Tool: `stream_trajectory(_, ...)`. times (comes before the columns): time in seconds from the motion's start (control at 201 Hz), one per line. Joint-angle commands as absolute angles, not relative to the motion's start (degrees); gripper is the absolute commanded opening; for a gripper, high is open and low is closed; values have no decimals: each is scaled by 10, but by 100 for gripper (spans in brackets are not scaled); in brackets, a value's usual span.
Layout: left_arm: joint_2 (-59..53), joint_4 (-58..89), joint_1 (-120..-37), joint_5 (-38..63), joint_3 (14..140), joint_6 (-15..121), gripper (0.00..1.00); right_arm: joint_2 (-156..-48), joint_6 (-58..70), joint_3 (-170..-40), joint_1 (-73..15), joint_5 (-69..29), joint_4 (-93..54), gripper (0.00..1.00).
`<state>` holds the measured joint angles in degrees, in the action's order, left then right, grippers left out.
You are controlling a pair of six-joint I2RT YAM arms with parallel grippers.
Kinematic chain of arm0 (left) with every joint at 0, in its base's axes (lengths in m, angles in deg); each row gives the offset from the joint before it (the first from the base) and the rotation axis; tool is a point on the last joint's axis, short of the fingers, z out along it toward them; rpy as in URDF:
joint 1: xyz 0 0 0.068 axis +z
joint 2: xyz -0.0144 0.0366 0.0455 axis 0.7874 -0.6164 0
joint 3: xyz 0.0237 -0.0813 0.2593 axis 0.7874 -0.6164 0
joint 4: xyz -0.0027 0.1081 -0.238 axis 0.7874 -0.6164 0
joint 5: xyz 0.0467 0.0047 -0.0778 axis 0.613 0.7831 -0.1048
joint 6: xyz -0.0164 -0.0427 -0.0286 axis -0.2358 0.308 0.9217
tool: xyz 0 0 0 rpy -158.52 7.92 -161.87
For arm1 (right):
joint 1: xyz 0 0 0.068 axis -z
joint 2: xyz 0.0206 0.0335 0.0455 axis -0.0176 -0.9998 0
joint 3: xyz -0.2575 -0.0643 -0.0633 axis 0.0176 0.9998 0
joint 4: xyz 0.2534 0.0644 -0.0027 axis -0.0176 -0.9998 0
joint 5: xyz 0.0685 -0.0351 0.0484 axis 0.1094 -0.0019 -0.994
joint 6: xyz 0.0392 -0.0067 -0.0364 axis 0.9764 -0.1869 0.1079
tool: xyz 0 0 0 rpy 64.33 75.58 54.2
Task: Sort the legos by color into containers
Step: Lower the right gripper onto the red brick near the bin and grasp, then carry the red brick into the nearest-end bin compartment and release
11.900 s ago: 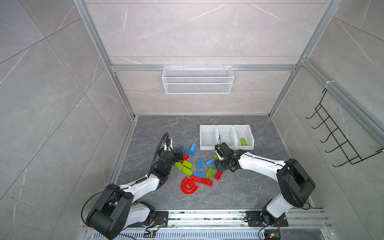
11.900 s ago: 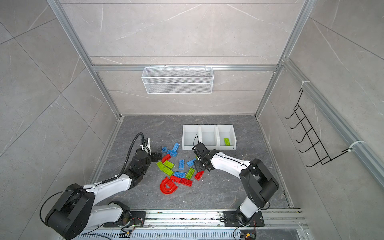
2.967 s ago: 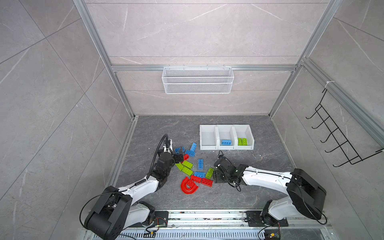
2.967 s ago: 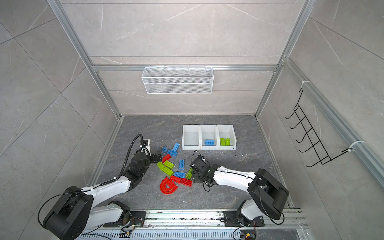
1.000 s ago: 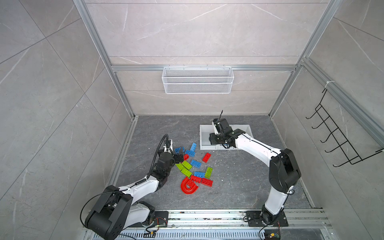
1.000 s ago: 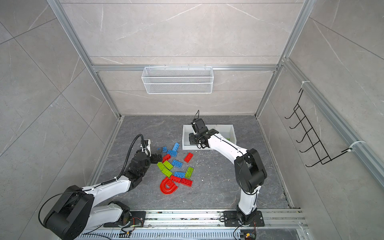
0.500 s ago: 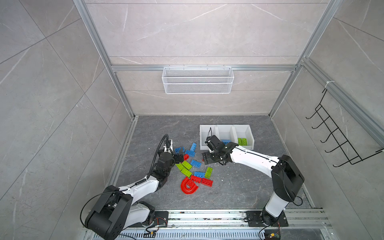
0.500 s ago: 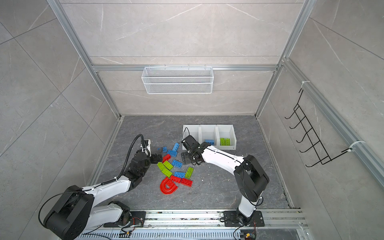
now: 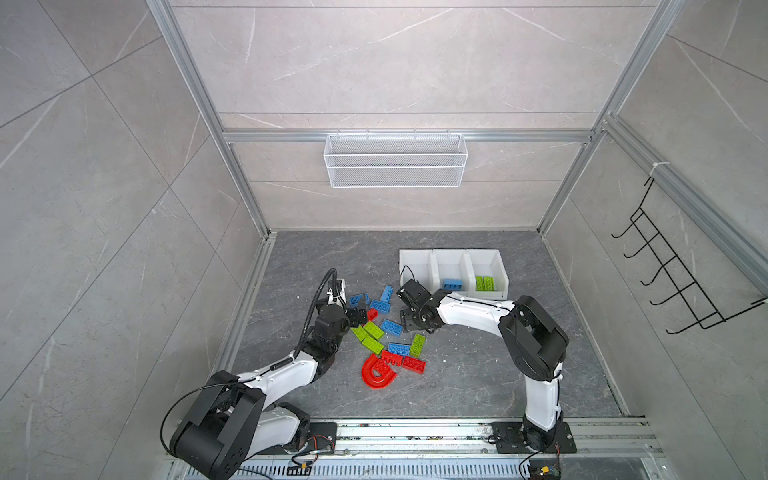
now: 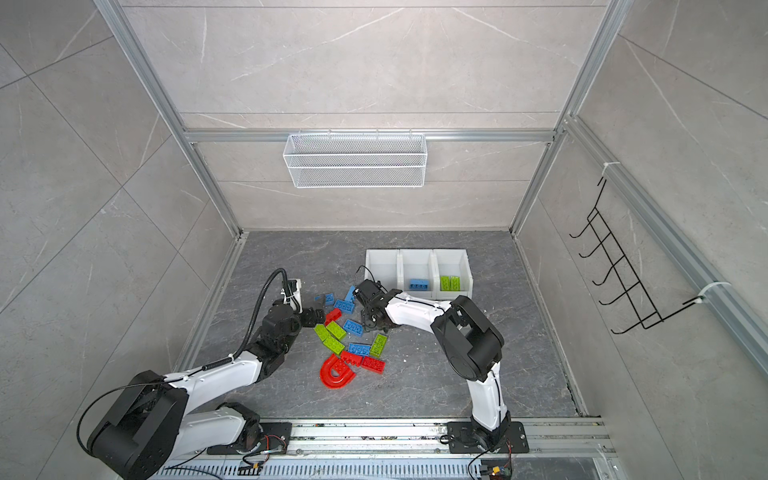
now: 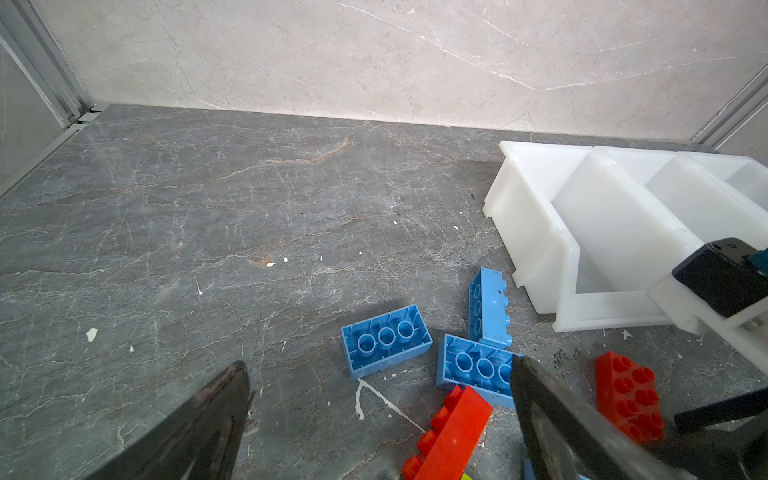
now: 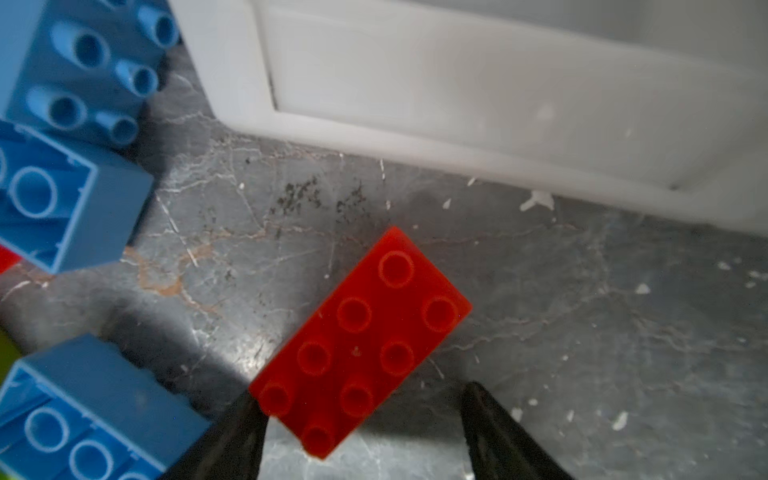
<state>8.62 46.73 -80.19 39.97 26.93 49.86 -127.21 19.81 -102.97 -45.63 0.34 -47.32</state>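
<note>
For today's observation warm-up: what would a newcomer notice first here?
The heap of red, blue and green bricks on the dark floor, with the big red arch at its near edge. Then the white bins behind it to the right, holding a blue brick and green bricks.

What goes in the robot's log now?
right jaws: open over red brick; left jaws: open, empty; binned: one blue brick, two green bricks
</note>
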Motion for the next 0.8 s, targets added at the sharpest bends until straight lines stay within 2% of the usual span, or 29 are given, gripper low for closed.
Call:
stream_trajectory(0.0,94,489,-800,406,272,508,100,-1289,210,-1051,-460,25,-458,74)
stream_trajectory(0.597,91,486,-801,408,275,509,100,-1350,207,-1098,-459,38,-450,76)
stream_trajectory(0.791,96,486,-800,410,274,507,100,-1350,198,-1099,-459,68,-482,63)
